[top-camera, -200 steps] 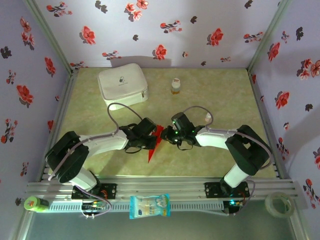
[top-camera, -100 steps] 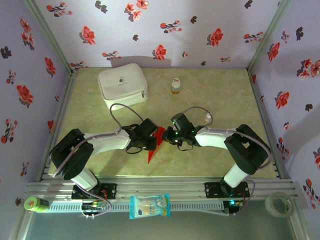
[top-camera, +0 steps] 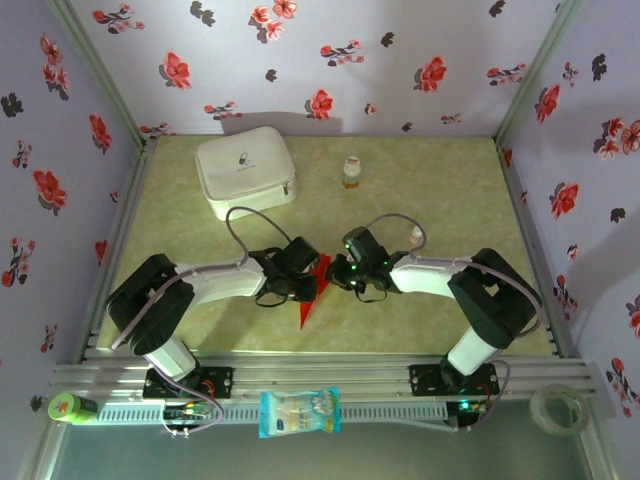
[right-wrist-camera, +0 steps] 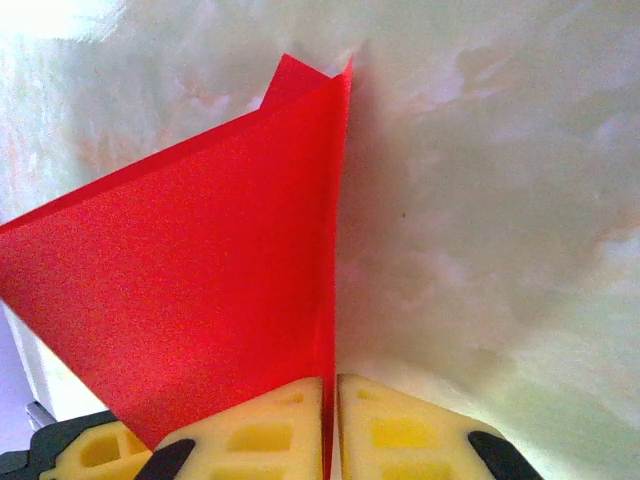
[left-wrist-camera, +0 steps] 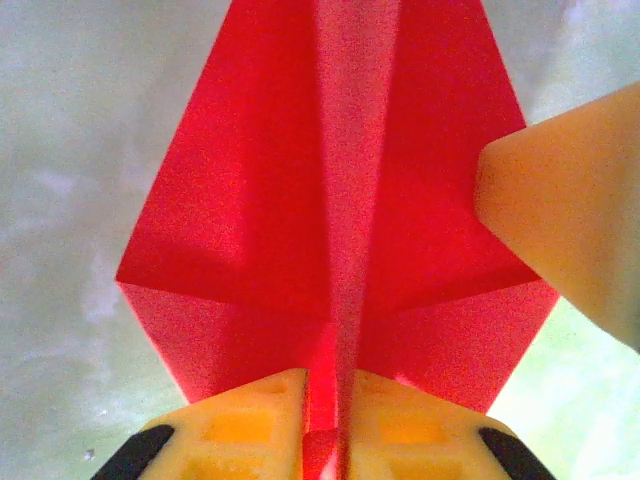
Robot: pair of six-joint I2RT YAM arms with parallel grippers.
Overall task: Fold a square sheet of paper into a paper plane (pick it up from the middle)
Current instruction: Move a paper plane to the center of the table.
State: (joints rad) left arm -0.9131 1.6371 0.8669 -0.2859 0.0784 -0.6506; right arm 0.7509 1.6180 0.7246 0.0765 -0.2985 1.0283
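One table (top-camera: 450, 200) carries the paper plane (top-camera: 306, 305) at its middle, pinched from both sides.
Its long axis runs near-to-far, nose toward the arm bases. From above, its tail hides between the left gripper (left-wrist-camera: 322, 425), clamped on the centre ridge, and the right gripper (right-wrist-camera: 330, 420), clamped on an edge.

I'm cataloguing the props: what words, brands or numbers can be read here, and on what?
Nothing is legible.
white zip case: small dark mark, too small to read.
snack packet: print blurred.
small bottle: label too small.
red paper: plain, unprinted.
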